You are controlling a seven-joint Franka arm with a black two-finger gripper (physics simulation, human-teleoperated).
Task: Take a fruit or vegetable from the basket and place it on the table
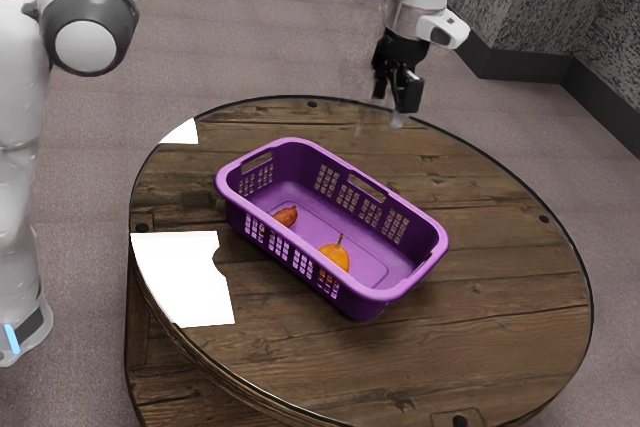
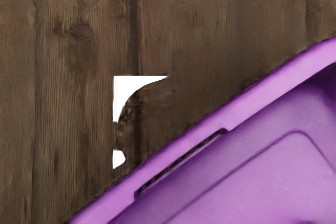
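Note:
My gripper (image 1: 392, 97) is in the air past the far side of the purple basket (image 1: 400, 285), above the table's far edge, open with nothing held. Inside the basket lie an orange, pear-like fruit with a stem (image 1: 335, 256) and a smaller reddish-brown piece (image 1: 286, 215), partly hidden by the near wall. In the wrist view the basket's rim (image 2: 184, 144) runs diagonally past a handle slot, with part of its bare floor beyond.
The round wooden table (image 1: 480, 297) carries the basket near its middle, with bare planks around it. White patches (image 1: 185, 277) show at the table's edge toward the exterior view's left. A dark-based wall (image 1: 530, 65) stands behind.

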